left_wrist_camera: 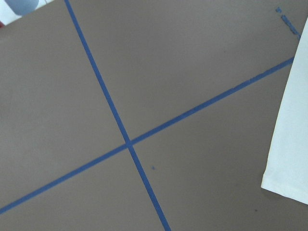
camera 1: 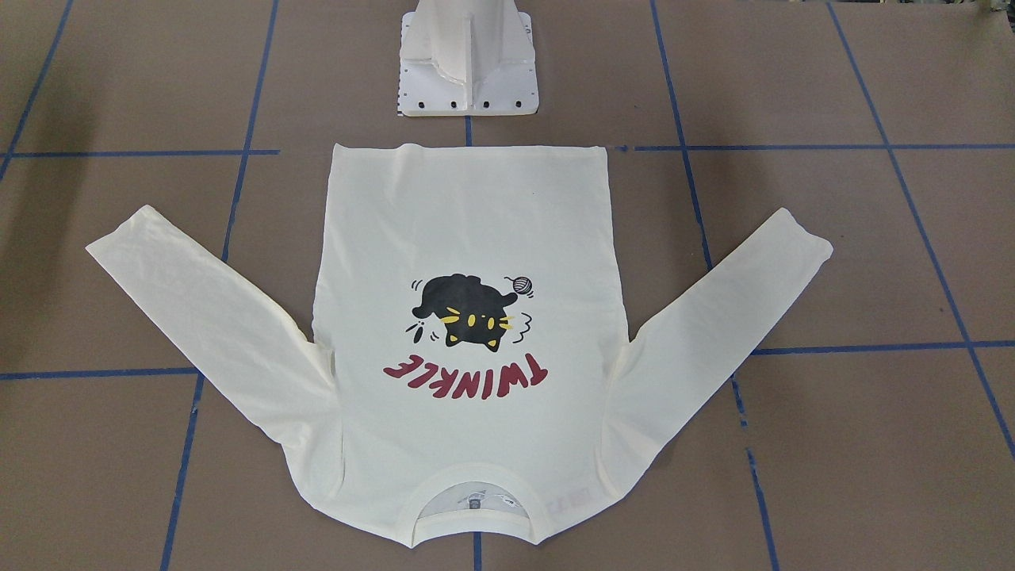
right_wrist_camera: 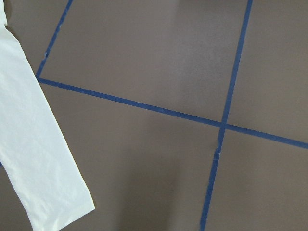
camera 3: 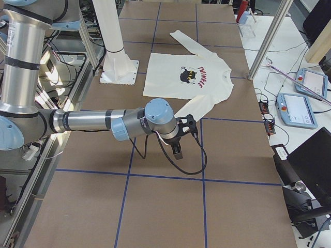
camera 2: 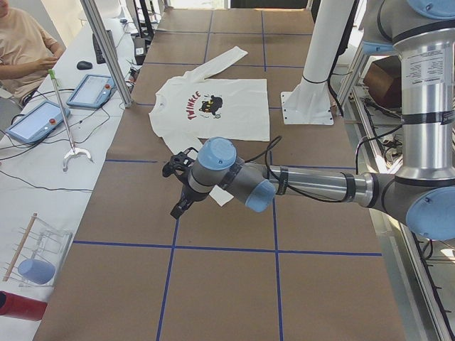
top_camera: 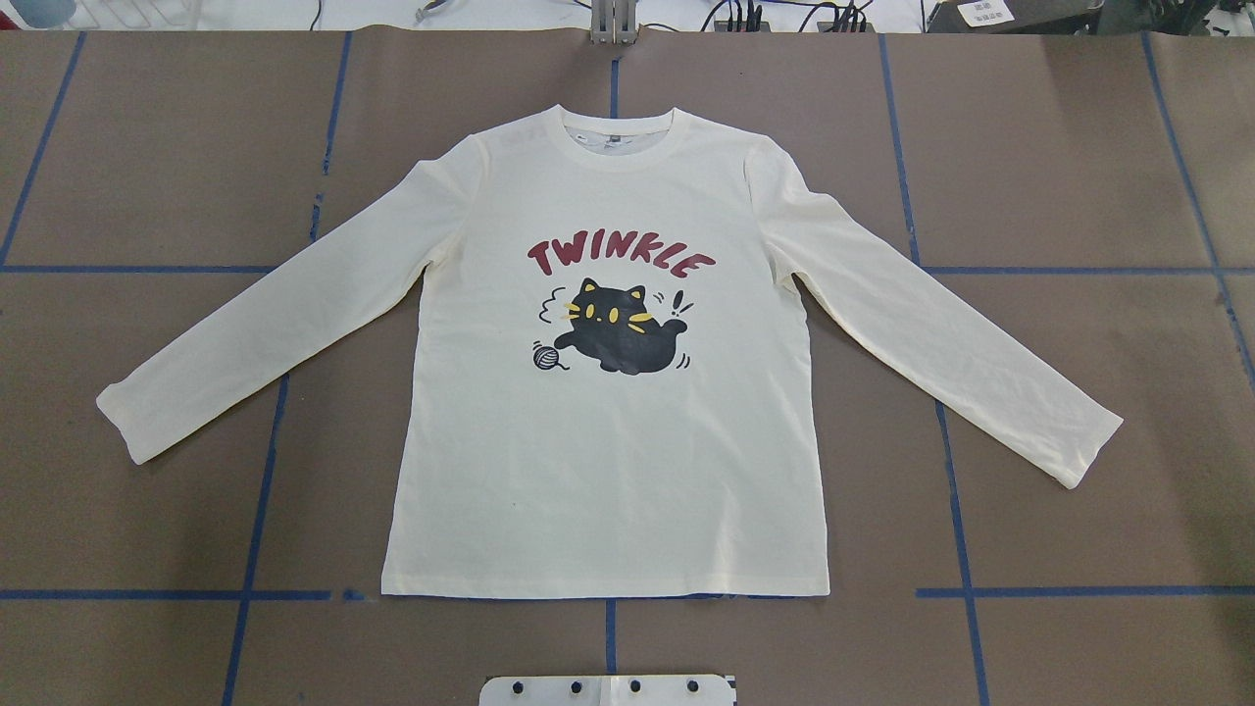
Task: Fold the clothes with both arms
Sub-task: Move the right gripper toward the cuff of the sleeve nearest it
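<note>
Shirt (top_camera: pixel 608 471) lies flat and print-up in the middle of the brown surface (top_camera: pixel 1079 176). In the overhead view its collar is at 12 o'clock and its hem at 6 o'clock. The left sleeve (top_camera: pixel 265 338) runs out toward 8 o'clock and the right sleeve (top_camera: pixel 941 333) toward 4 o'clock. Nothing is folded yet, so I judge the task to be at its start, the approach before a first grasp.

The left tool (camera 2: pixel 178 206) hangs over bare surface just outside the left cuff (left_wrist_camera: pixel 288 144). The right tool (camera 3: pixel 178 151) does the same off the right cuff (right_wrist_camera: pixel 38 168). Neither touches cloth. Both show only in the side views, so I cannot tell whether their fingers are apart or together.

The next move probably calls for each tool to come down on its sleeve near the cuff and pinch the cloth. The left sleeve would then be carried toward 3 o'clock and the right toward 9 o'clock, across the chest. Moving both together should keep the body from dragging. The limp cloth may wrinkle or slip.

No container has a part in the fold. On the side bench, at 8 o'clock in the left view, a clear holder (camera 2: pixel 39 252) has a thin stick and something blue and round in it, too small to tell more
</note>
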Robot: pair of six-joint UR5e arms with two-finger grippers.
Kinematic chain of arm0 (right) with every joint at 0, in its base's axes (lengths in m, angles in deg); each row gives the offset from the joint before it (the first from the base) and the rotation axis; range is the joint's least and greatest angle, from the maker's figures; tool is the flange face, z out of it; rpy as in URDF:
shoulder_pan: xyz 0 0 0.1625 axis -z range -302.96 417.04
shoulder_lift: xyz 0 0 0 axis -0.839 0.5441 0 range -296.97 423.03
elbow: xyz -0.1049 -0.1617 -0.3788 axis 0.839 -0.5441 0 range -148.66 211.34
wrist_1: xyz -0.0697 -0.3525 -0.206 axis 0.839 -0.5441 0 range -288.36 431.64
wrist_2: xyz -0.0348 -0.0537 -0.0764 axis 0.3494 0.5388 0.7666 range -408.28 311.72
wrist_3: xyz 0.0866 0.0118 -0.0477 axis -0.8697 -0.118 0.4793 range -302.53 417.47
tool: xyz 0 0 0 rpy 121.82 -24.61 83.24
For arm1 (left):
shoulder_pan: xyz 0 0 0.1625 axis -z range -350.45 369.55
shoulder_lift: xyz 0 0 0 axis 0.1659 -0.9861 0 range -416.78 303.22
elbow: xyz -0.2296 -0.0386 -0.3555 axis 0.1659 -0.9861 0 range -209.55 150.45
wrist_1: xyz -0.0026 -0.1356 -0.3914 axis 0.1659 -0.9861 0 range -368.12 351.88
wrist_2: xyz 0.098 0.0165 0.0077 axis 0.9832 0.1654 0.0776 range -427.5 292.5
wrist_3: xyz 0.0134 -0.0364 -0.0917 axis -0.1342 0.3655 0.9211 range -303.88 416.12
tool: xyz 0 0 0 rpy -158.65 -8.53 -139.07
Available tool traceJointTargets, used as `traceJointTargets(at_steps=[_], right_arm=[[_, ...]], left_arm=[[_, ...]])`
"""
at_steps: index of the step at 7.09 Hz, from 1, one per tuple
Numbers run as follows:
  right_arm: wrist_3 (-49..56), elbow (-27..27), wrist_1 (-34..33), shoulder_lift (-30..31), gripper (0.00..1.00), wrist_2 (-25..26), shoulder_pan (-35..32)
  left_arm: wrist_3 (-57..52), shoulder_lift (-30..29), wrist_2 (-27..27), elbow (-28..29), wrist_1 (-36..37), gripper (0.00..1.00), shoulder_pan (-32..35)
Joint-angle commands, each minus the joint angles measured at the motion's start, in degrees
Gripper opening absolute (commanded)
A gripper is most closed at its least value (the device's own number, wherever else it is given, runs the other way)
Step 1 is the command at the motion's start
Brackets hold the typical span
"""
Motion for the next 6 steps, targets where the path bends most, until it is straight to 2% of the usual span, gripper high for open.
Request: traceJointTargets(at_steps=[1, 2, 3, 4, 5, 6], right_arm=[[-23.20, -0.38, 17.04, 4.05, 1.00, 0.82, 7.41], [-36.13, -0.56, 28.29, 6.51, 1.00, 6.15, 14.17], [-45.74, -3.17, 37.71, 6.97, 1.00, 12.12, 21.63], [-52.28, -5.81, 44.68, 6.98, 0.90, 16.35, 27.10], [-58.78, -6.53, 47.88, 6.98, 0.83, 22.66, 33.51], [-60.94, -8.54, 49.57, 6.72, 0.81, 29.42, 39.66]], left_arm=[[0.85, -1.03, -0.14, 1.25, -0.75, 1.00, 0.05], [0.85, -0.68, -0.14, 1.17, -0.93, 1.00, 0.05], [0.85, -0.68, -0.14, 0.90, -1.02, 1.00, 0.05], [0.85, -0.59, -0.23, 0.64, -1.10, 1.00, 0.13], [0.85, -0.59, -0.14, 0.64, -1.11, 1.00, 0.13], [0.85, -0.59, -0.23, 0.64, -1.11, 1.00, 0.13]])
